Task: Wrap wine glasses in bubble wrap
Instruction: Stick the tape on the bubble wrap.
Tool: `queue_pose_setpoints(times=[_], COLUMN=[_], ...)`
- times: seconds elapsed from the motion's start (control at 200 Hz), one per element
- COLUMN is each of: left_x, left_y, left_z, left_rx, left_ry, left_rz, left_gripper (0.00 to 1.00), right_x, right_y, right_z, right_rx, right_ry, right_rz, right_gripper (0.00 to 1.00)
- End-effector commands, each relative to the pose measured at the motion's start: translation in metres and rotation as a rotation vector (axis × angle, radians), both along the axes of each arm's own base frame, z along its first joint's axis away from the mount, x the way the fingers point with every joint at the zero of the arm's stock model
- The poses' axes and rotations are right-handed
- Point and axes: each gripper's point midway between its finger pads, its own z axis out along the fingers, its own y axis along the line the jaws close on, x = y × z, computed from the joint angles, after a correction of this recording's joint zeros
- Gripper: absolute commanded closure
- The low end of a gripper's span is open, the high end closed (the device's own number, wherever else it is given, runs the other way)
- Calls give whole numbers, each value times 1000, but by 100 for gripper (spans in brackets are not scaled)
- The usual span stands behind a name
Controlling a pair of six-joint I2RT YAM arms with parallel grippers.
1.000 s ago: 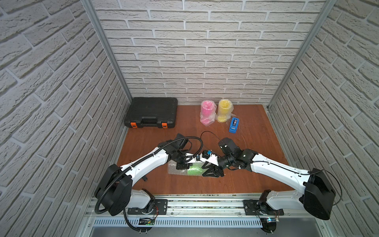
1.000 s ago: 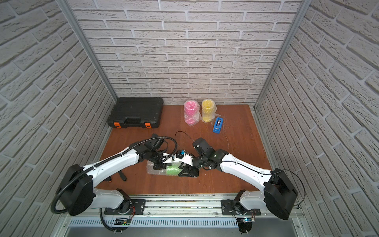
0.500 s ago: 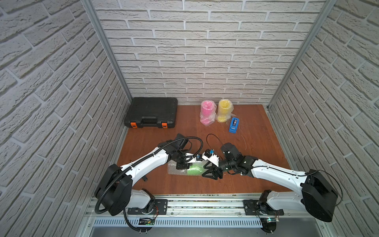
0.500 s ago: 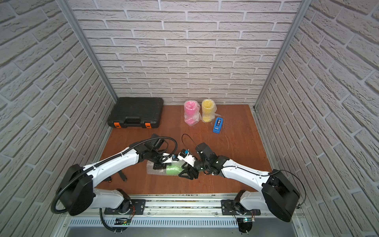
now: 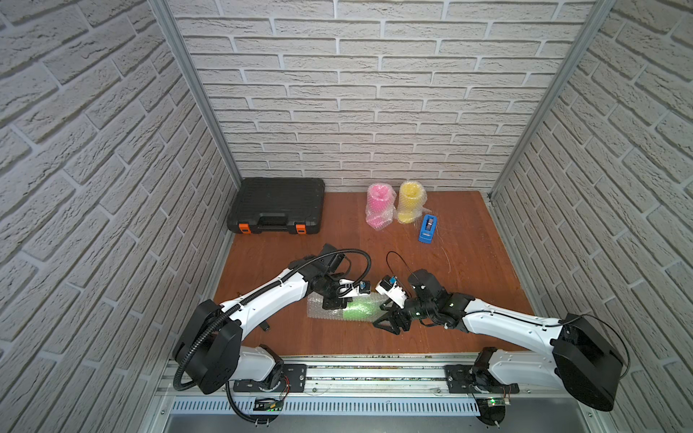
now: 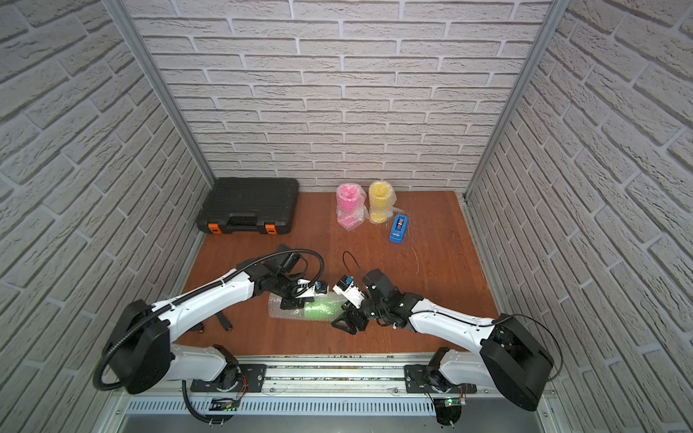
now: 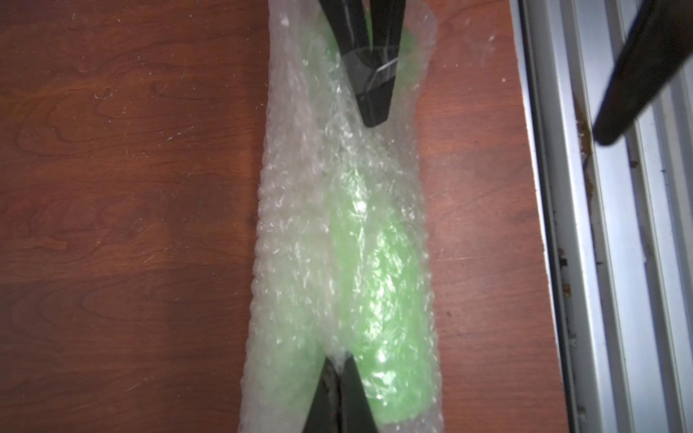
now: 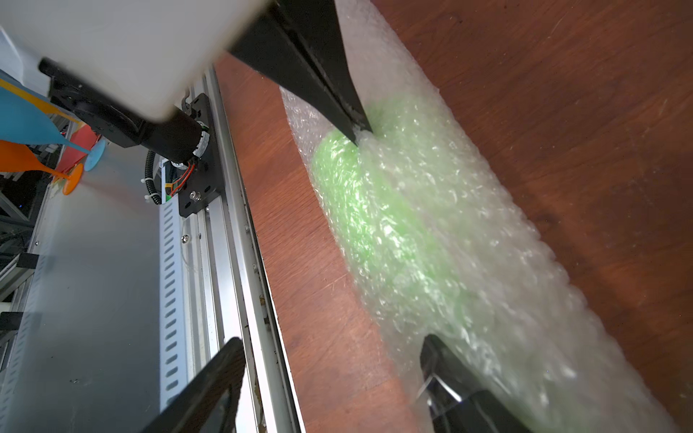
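Observation:
A lime green wine glass [image 5: 358, 310] [image 6: 320, 310] lies on its side near the table's front edge, rolled in bubble wrap [image 5: 318, 311] [image 7: 285, 225]. My left gripper [image 5: 335, 301] [image 7: 339, 360] is shut, pinching a fold of the wrap on top of the roll. My right gripper [image 5: 390, 322] [image 8: 332, 339] is open at the roll's other end. One of its fingers [image 8: 450, 375] touches the wrap, while the other finger [image 8: 225, 367] hangs over the table in front of the roll. A pink wrapped glass [image 5: 379, 206] and a yellow wrapped glass [image 5: 410, 202] stand at the back.
A blue tape dispenser [image 5: 427, 229] sits next to the yellow glass. A black tool case [image 5: 279, 210] lies at the back left. The metal rail [image 8: 232, 225] runs along the table's front edge, close to the roll. Brick walls close in three sides.
My right gripper has opened wide and shifted slightly toward the front edge. The left gripper stays shut on the wrap in the same place.

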Motion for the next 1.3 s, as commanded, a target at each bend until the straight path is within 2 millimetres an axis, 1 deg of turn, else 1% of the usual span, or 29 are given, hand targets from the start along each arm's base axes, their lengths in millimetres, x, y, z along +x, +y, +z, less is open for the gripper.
queue_pose_setpoints(times=[0.0, 0.13, 0.2, 0.35, 0.395, 0.485, 0.595, 0.7, 0.795, 0.84, 0.92, 0.99, 1.03, 1.085, 1.17, 1.295], left_x=[-19, -19, -19, -19, -19, -20, -20, -20, -20, -20, -20, -20, -20, -21, -21, -21], left_y=[16, 15, 15, 15, 15, 15, 15, 15, 15, 15, 14, 14, 14, 15, 15, 16], left_z=[-23, -24, -24, -23, -23, -23, -22, -22, -22, -22, -22, -22, -22, -23, -23, -22], left_rx=[95, 96, 96, 94, 93, 95, 93, 93, 92, 92, 92, 93, 93, 95, 96, 97], left_ry=[87, 91, 91, 91, 92, 94, 92, 91, 93, 93, 96, 97, 97, 97, 97, 96], left_rz=[-5, -7, -9, -10, -10, -10, -11, -11, -11, -12, -13, -12, -13, -14, -12, -11], left_gripper=[98, 99, 98, 98, 99, 99, 99, 99, 99, 99, 99, 99, 99, 99, 99, 100], right_x=[-2, 0, 1, 11, 17, 32, 54, 64, 65, 65, 66, 69, 71, 75, 78, 79], right_y=[3, 5, 7, 12, 13, 10, 2, -2, -1, -1, -2, -11, -19, -31, -44, -58], right_z=[18, 36, 43, 56, 58, 58, 54, 46, 37, 31, 21, 7, -2, -11, -16, -12], right_rx=[49, 70, 67, 71, 68, 49, 42, 56, 64, 64, 40, -25, -79, -153, -229, -316], right_ry=[-18, -32, -26, -23, -24, -28, 23, 120, 210, 246, 260, 245, 228, 200, 165, 126], right_rz=[9, 2, -1, -30, -60, -150, -306, -421, -485, -510, -524, -555, -584, -621, -648, -663], right_gripper=[24, 25, 28, 36, 38, 47, 48, 44, 42, 38, 36, 31, 29, 22, 16, 9])
